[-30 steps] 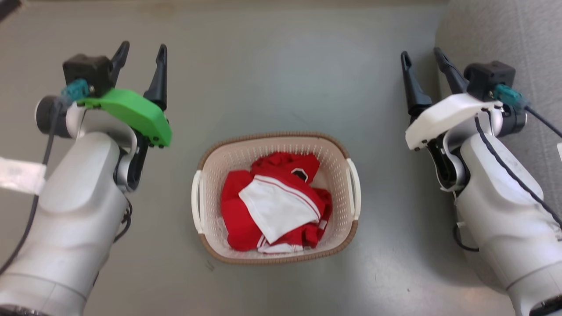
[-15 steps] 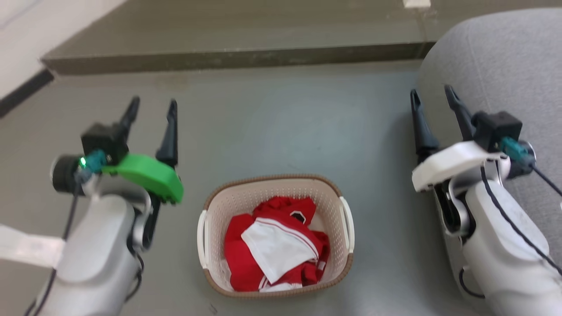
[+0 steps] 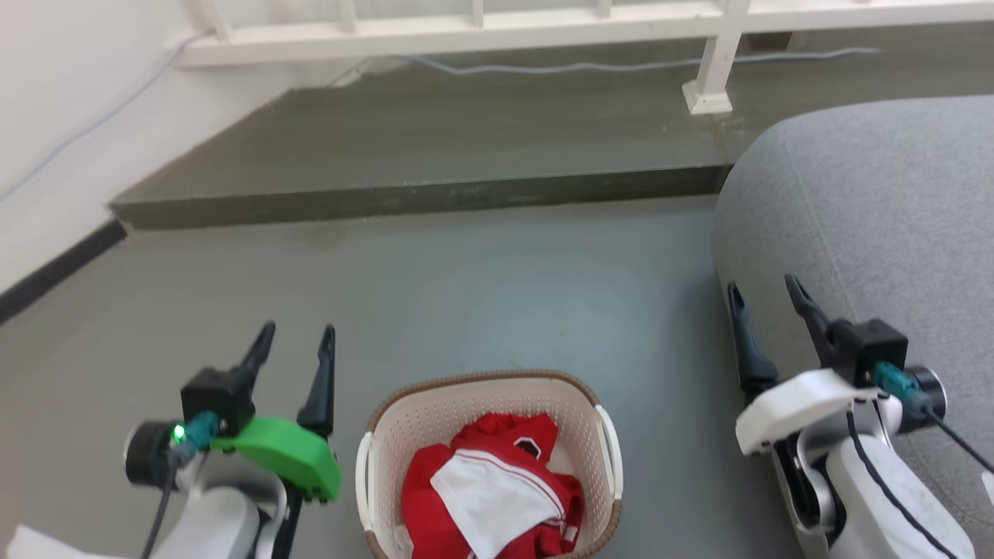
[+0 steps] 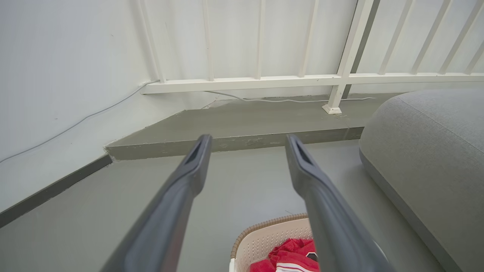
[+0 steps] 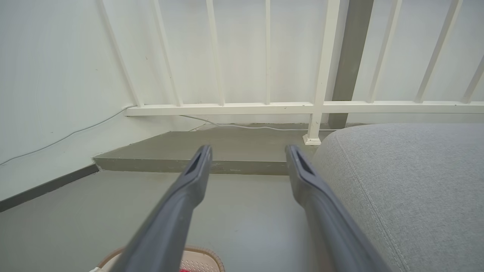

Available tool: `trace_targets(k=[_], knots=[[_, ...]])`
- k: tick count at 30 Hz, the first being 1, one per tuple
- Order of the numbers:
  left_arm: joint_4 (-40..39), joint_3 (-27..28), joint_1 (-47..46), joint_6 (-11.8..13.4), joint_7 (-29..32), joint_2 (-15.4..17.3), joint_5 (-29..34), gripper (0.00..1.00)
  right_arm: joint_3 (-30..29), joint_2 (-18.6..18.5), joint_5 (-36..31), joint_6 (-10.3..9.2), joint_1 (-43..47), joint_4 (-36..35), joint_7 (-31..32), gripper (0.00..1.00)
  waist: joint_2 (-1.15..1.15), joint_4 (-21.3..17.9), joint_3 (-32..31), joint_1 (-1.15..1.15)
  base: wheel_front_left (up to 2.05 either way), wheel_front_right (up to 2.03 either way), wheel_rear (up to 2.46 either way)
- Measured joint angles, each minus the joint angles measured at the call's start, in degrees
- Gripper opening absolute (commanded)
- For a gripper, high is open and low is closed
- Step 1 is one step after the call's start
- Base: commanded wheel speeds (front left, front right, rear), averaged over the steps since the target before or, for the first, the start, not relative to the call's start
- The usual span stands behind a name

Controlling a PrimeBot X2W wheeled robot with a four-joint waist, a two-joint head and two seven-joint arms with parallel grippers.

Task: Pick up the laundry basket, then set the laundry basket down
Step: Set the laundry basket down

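Left gripper [image 3: 299, 330] and right gripper [image 3: 761, 284] are held empty, fingers apart, flanking the laundry basket [image 3: 481, 379] on smooth grey floor [image 3: 505, 295]. Crumpled red-and-white cloth [image 3: 497, 485] is contained by its perforated cream walls; a rounded grey fabric cushion [image 3: 870, 217] is seen beside the right gripper.

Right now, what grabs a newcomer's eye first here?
The cream perforated plastic laundry basket with its brown woven-look rim sits bottom centre of the head view, holding red and white clothes. The open left end effector, green-shelled, and open right end effector flank it without touching; a rounded grey fabric seat bulks at right.
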Motion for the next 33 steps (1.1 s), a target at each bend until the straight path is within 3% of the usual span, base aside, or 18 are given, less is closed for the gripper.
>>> trace_targets(k=[15,33], knots=[[-4.7,3.8,11.5,0.5,0.0,0.3,1.3,1.00,-1.3,-0.1,-1.3,-0.46,8.6,-5.2,0.0,1.00,0.00,-0.1,-3.8,0.00,0.00,0.00,0.00],[-9.5,8.1,17.3,0.5,1.3,-0.3,5.1,1.00,-2.8,0.1,-2.4,-0.52,13.4,-8.5,0.0,1.00,0.00,0.0,-3.8,0.00,0.00,0.00,0.00]])
